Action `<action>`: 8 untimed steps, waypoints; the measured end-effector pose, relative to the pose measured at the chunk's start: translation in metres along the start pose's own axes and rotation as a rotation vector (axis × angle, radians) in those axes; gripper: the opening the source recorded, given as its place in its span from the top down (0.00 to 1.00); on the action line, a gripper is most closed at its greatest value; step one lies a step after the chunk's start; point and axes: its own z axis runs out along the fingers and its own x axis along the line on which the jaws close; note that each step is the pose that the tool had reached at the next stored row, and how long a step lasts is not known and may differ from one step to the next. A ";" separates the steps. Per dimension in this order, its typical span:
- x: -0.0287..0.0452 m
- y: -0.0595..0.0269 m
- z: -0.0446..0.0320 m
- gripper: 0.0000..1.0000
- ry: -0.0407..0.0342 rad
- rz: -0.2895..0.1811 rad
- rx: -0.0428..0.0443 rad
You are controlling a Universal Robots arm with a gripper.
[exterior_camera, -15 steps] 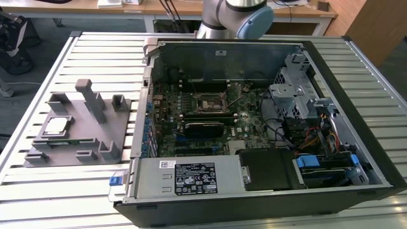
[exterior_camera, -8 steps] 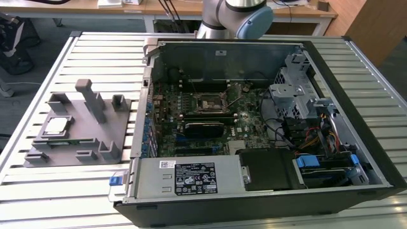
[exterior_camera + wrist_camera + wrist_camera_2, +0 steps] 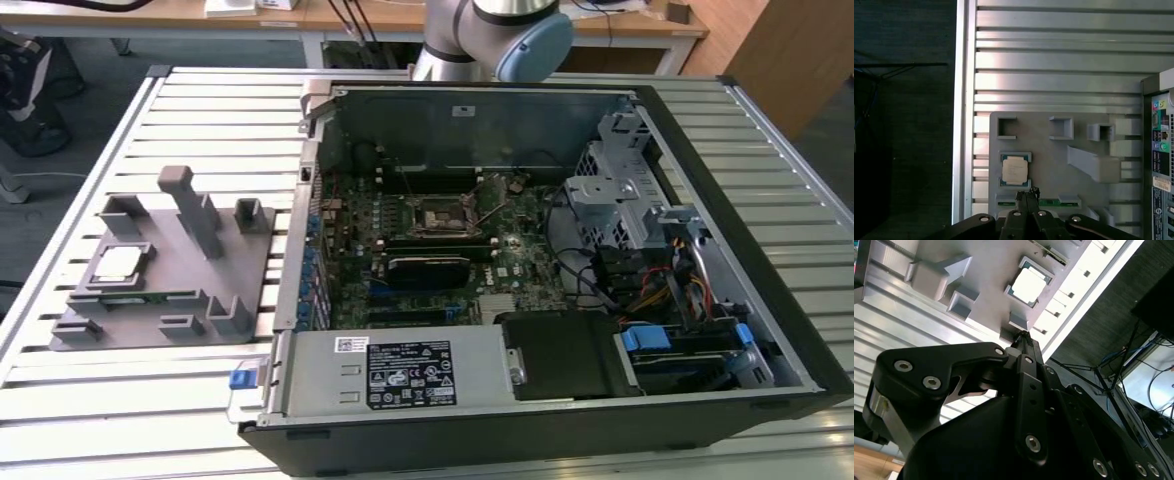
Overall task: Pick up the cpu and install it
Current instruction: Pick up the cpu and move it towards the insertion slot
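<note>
Fingers point(image 3: 1024, 200), together and empty, hover near the cpu point(image 3: 1015, 170); it lies in an edge recess of the fixture point(image 3: 1054, 165), presumably squared for grasping.

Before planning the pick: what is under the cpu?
The cpu lies in a framed seat of the grey holder plate, which rests on the slatted table. Its underside and the seat floor are covered.
</note>
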 end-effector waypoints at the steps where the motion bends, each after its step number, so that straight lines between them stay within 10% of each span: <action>1: 0.0000 0.0000 0.0002 0.89 0.0001 0.000 0.0001; 8: 0.0001 -0.0019 0.0062 0.71 0.0079 -0.020 0.0002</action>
